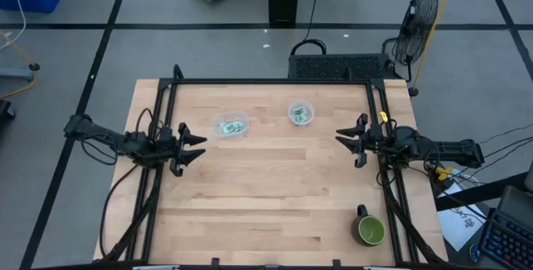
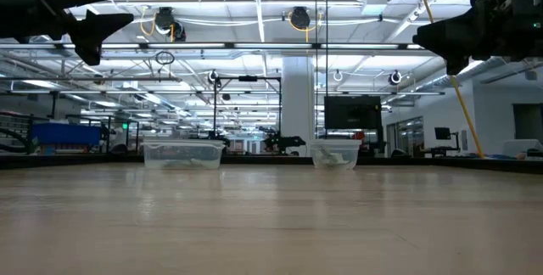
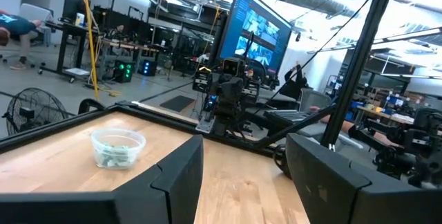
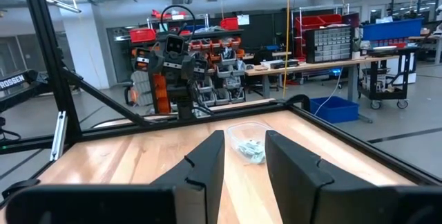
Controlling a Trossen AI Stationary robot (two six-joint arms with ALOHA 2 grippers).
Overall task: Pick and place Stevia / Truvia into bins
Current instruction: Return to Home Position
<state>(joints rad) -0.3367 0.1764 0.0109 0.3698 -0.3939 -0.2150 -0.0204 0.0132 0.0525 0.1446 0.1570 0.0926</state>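
Observation:
Pale green and white sachets lie inside both clear bins. The shallow oval tub (image 1: 231,125) (image 2: 182,154) (image 4: 248,141) and the round cup (image 1: 301,112) (image 2: 335,154) (image 3: 117,148) stand on the far half of the table. I see no loose sachets on the wood. My left gripper (image 1: 198,147) (image 3: 243,172) hovers open above the table's left side, pointing right. My right gripper (image 1: 341,141) (image 4: 245,165) hovers open above the right side, pointing left. Both are raised well above the table and hold nothing.
A dark green mug (image 1: 369,229) stands near the table's near right corner. A black frame rail (image 1: 275,82) runs along the table's far edge and sides. Bare wood (image 1: 275,187) spreads between the arms and toward the near edge.

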